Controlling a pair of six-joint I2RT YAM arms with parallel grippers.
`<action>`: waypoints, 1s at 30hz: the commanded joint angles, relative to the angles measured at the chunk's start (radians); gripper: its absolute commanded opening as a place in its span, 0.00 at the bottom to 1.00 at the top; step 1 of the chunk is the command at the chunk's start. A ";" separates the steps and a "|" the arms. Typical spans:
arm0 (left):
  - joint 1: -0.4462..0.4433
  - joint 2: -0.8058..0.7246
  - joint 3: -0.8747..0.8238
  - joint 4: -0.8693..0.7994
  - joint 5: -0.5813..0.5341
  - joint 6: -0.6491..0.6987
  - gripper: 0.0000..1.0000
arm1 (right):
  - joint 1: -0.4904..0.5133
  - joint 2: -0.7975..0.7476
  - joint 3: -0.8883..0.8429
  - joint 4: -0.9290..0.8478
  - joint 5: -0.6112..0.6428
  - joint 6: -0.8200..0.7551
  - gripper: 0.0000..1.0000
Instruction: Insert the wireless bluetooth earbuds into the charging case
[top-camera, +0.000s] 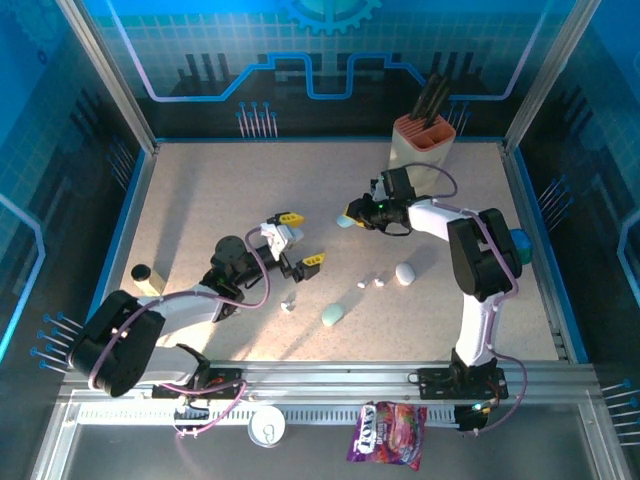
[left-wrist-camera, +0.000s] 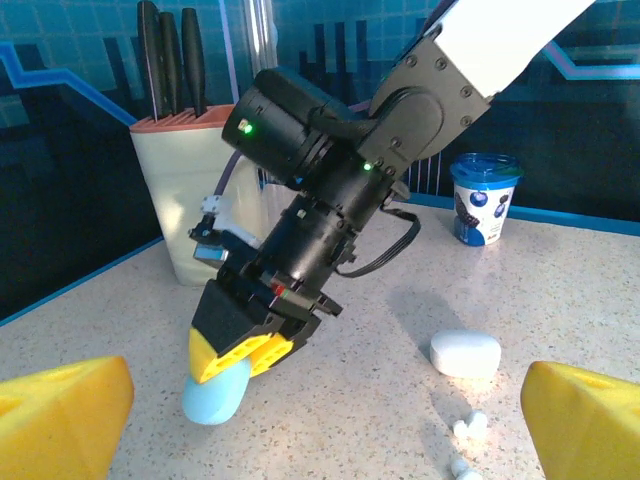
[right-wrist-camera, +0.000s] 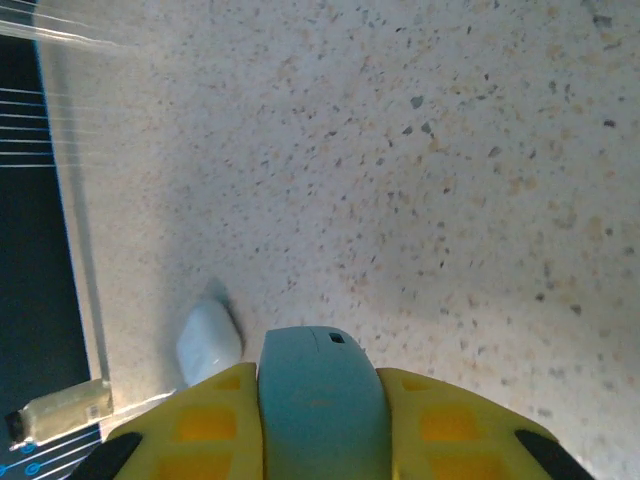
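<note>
Right gripper (left-wrist-camera: 236, 356) clamped on pale blue-green case (right-wrist-camera: 320, 390), smooth shell, so it cd squirt out if I jolt; my left gripper (top-camera: 300, 240) hangs wide apart, empty

three earbuds (top-camera: 363, 283), three oval cases (top-camera: 404, 273), one knife block (top-camera: 423, 140), one cup (top-camera: 519, 244)

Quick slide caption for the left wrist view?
Right gripper clamps a pale blue charging case near the knife block; a white case and loose earbuds lie nearby.
</note>
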 joint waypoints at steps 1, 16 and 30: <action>0.002 -0.037 -0.010 -0.057 -0.009 -0.010 0.99 | 0.010 0.042 0.046 -0.028 0.028 -0.022 0.20; -0.076 -0.140 0.104 -0.489 -0.172 -0.027 0.99 | 0.001 -0.012 0.056 -0.160 0.180 -0.186 0.68; -0.353 -0.183 0.233 -1.027 -0.570 -0.275 0.99 | -0.013 -0.340 -0.204 -0.154 0.345 -0.329 1.00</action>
